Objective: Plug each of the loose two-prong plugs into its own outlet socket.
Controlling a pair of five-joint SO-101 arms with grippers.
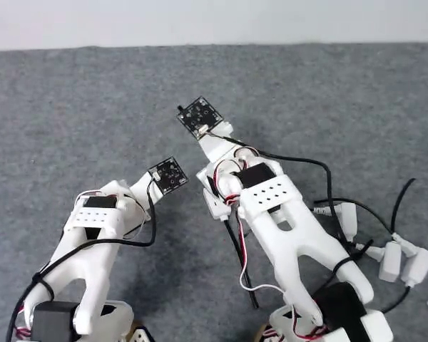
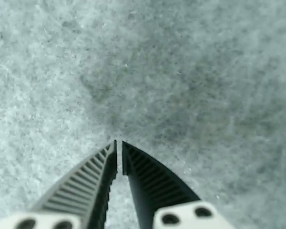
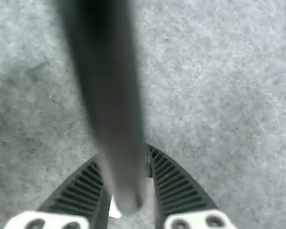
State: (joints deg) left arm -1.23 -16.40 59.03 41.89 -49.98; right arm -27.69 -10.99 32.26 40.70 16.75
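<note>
two grippers: left gripper (image 2: 118, 144) closed, empty; right gripper (image 3: 125, 157) can't tell, cable (image 3: 109, 95) across it. could snag, yank near-right plugs (image 1: 392, 260).

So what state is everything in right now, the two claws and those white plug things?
left gripper: shut, empty.
right gripper: cannot tell; a blurred dark cable crosses it.
white plug: loose on the grey mat, not plugged in.
other white connectors: bunched on black cables; joined or not, unclear.
</note>
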